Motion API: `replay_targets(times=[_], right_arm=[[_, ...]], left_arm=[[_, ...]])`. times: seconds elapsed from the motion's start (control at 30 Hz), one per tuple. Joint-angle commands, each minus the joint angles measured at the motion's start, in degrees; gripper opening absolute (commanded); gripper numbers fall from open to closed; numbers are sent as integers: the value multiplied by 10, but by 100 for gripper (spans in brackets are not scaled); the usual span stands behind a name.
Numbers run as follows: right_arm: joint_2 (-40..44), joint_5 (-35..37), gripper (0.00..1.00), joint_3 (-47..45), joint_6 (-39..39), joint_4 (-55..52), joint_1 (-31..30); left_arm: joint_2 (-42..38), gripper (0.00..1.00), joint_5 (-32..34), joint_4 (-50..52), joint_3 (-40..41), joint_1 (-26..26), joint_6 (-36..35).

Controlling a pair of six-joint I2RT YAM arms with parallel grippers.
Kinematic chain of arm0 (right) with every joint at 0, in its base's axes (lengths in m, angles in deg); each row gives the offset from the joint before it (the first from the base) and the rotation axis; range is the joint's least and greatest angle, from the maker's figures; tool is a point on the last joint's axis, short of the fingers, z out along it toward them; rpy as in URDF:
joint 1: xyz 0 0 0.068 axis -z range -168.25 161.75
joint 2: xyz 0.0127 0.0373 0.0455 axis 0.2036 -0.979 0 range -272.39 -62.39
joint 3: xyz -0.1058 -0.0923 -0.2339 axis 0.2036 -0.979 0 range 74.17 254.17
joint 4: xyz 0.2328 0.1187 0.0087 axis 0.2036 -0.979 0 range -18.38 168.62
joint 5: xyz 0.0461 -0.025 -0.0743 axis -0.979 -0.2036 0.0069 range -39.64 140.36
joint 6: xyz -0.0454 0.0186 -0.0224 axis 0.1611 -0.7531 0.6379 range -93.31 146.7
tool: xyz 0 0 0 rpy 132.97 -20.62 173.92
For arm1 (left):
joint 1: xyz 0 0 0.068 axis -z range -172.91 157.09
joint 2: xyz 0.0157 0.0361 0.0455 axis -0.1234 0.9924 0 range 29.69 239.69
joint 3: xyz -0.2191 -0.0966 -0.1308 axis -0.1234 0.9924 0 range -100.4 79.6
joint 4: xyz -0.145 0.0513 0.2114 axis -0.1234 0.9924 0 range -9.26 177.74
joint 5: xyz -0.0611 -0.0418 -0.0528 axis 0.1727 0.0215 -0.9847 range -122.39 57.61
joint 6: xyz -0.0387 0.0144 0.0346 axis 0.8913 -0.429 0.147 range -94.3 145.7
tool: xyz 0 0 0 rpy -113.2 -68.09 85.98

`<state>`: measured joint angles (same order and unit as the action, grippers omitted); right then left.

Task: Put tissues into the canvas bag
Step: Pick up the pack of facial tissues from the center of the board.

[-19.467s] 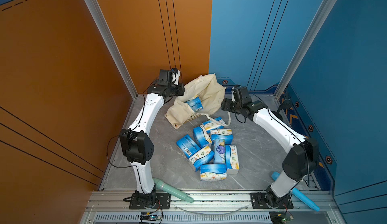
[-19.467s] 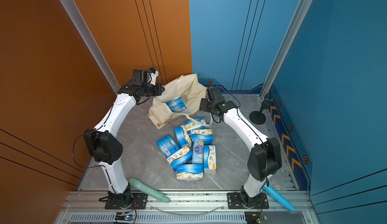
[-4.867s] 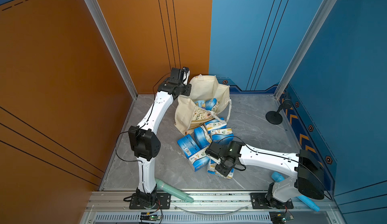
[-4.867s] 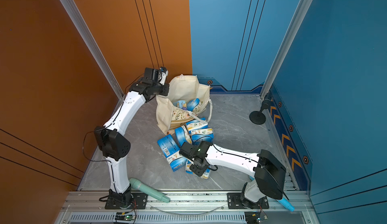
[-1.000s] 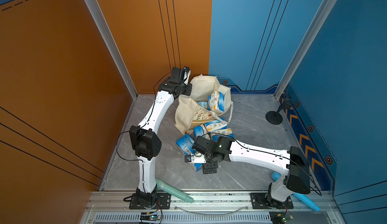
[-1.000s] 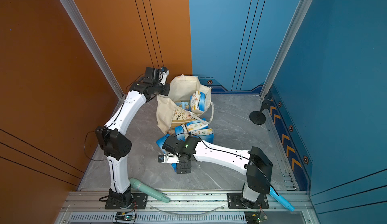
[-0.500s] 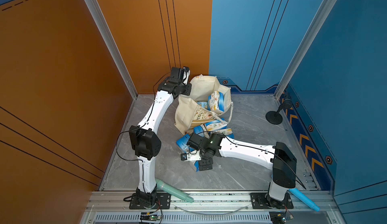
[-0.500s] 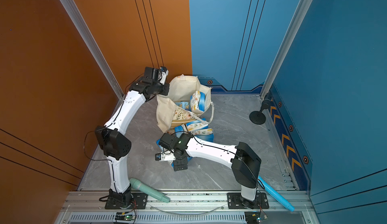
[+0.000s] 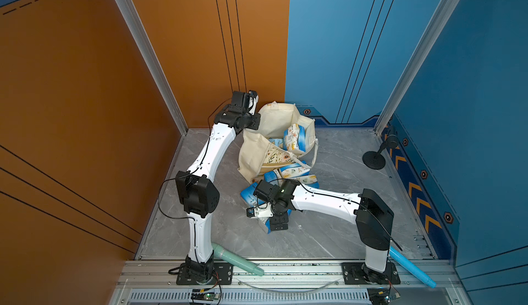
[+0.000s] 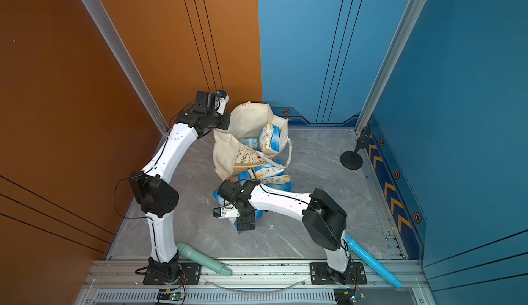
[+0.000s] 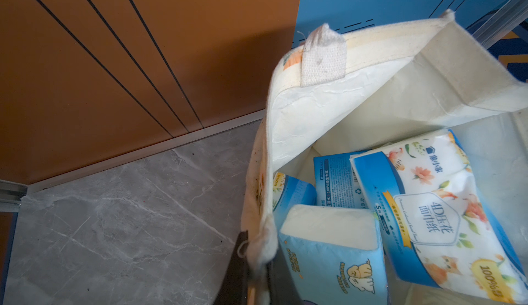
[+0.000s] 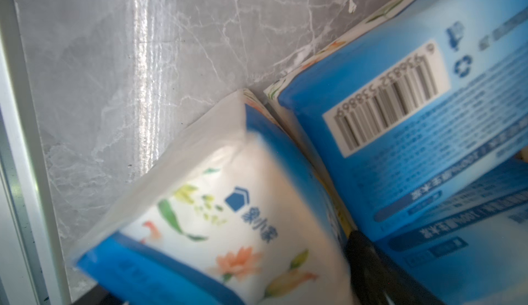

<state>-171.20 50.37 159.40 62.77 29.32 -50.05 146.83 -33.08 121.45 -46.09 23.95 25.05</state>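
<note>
The canvas bag (image 9: 254, 152) (image 10: 225, 149) stands open at the back of the floor, with several tissues (image 9: 295, 138) (image 11: 428, 203) inside. My left gripper (image 9: 257, 118) (image 11: 257, 275) is shut on the bag's rim (image 11: 371, 41) and holds the mouth open. More tissue packs (image 9: 297, 172) (image 10: 271, 175) lie piled in front of the bag. My right gripper (image 9: 274, 223) (image 12: 234, 283) is down at the near end of that pile. It is open, its jaws straddling a floral pack (image 12: 228, 203), and a pack with a barcode (image 12: 400, 118) lies beside it.
A teal cylinder (image 9: 237, 259) lies by the left arm's base and a light-blue cylinder (image 9: 411, 266) by the right arm's base. A black stand (image 9: 374, 156) sits at the right wall. Orange and blue walls close in the grey floor on three sides.
My right arm has swung left and brought its gripper down over the nearest pack of the pile. The left arm has barely moved, but the bag now stands more upright and holds more packs.
</note>
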Motion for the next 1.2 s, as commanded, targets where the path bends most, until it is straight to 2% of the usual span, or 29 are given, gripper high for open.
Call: replay_targets(times=[0.0,0.2,0.37,0.53,0.7,0.77,0.83,0.97,1.17], right_arm=[[-3,-11,95,-5,-13,-9,4],[11,-21,89,-33,-50,-25,3],[10,-28,75,-43,-111,-68,0],[13,-34,69,-60,-157,-68,-1],[29,-35,44,-59,-199,-65,0],[52,-46,25,-55,-219,-63,8],[79,-61,14,-46,-241,-62,22],[152,-108,13,-24,-265,-61,56],[258,-202,17,19,-314,-23,135]], left_arm=[[6,0,-12,10,6,-4,-4],[5,0,-11,10,5,-3,-3],[5,0,-9,10,7,-3,-3],[5,0,-9,10,5,-1,-3],[6,0,-7,10,5,3,-3],[6,0,-5,10,5,4,-4],[6,0,-5,10,5,4,-4],[6,0,-4,10,6,4,-5],[5,0,1,10,7,3,-10]])
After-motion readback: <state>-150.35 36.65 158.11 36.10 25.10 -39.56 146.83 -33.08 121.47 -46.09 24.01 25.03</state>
